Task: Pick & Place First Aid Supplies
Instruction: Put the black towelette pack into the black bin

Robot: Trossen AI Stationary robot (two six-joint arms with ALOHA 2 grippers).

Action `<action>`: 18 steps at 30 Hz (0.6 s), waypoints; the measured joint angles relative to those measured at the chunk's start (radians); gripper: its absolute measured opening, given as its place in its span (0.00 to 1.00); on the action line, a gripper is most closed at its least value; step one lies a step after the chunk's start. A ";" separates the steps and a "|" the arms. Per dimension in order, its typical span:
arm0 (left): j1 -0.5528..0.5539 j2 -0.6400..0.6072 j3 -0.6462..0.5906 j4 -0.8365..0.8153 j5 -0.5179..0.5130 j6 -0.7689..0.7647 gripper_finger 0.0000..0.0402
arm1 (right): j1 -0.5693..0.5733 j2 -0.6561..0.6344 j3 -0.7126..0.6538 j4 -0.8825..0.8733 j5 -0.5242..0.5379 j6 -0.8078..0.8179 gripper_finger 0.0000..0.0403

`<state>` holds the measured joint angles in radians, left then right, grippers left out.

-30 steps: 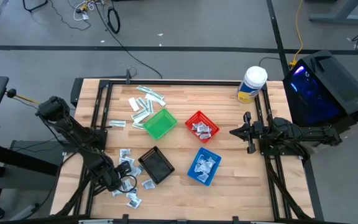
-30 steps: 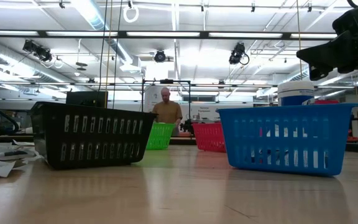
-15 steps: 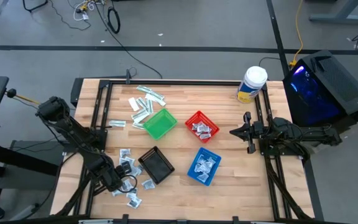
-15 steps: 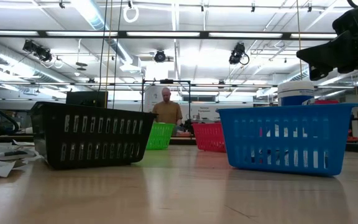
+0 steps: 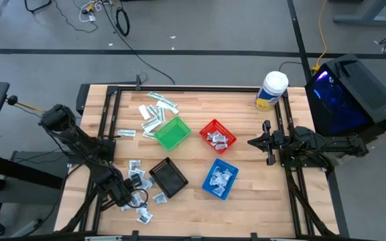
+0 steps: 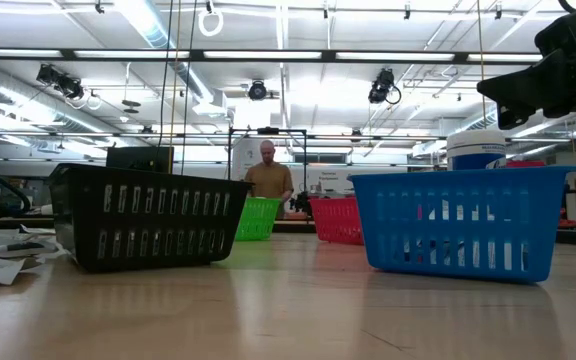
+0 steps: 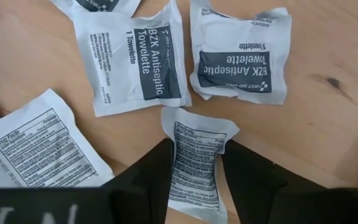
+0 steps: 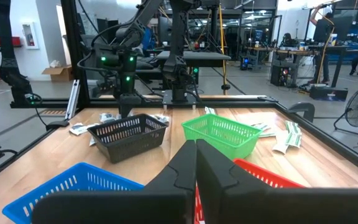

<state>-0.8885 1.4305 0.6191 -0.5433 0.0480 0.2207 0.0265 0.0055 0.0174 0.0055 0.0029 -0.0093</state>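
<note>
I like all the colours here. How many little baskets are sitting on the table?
4: the green basket near the table's middle, the red basket beside it, the black basket and the blue basket nearer the front edge. None seems hidden.

Four baskets (image 5: 170, 179), one tub (image 5: 271, 91)

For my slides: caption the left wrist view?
Left hand closing around a towelette packet on the wooden table.

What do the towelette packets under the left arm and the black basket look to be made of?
Towelette packets: probably matte white paper or foil-backed paper, judging by creases and crimped edges; the left pincer straddles one packet. Black basket: apparently moulded plastic, slightly glossy, with slotted walls.
</note>
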 joint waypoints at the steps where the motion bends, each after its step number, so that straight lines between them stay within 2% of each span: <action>1: 0.000 0.001 0.010 -0.009 -0.001 0.000 0.36 | 0.000 0.000 0.000 0.000 0.000 0.000 0.03; 11: -0.001 0.001 0.052 -0.067 -0.001 -0.001 0.38 | 0.000 0.000 0.000 0.000 0.000 0.000 0.03; 18: 0.000 0.000 0.111 -0.183 -0.001 -0.001 0.38 | 0.000 0.000 0.000 0.000 0.000 0.000 0.03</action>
<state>-0.8886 1.4301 0.7296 -0.7266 0.0475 0.2195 0.0267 0.0056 0.0174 0.0054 0.0027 -0.0093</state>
